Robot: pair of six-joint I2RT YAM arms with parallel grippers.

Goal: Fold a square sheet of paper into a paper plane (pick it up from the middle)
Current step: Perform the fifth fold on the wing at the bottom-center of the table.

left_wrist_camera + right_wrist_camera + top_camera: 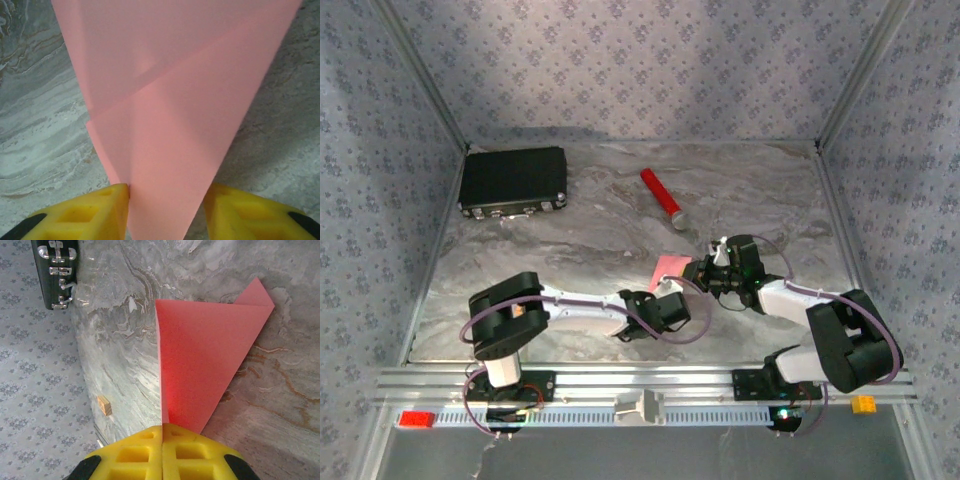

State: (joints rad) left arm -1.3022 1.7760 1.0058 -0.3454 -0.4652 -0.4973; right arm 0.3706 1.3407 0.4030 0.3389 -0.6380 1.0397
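Observation:
The square sheet of paper (pixel 670 266), pink-red and creased into a triangular shape, is held just above the marble table near the middle front. My right gripper (pixel 705 272) comes at it from the right. In the right wrist view its yellow fingers (pixel 162 432) are pressed together on the sheet's edge (pixel 200 365), which stands upright. My left gripper (pixel 668 295) sits just below the sheet. In the left wrist view the pointed end of the paper (pixel 165 125) runs down between its yellow fingers (pixel 167 215). One finger (pixel 107 210) touches the paper's edge. The other (pixel 235 210) stands apart from it.
A black rectangular case (pixel 513 180) lies at the back left, its latches visible in the right wrist view (pixel 56 270). A red cylinder with a grey tip (pixel 661 197) lies behind the grippers. A small tan block (pixel 104 405) rests by the wall. Patterned walls enclose the table.

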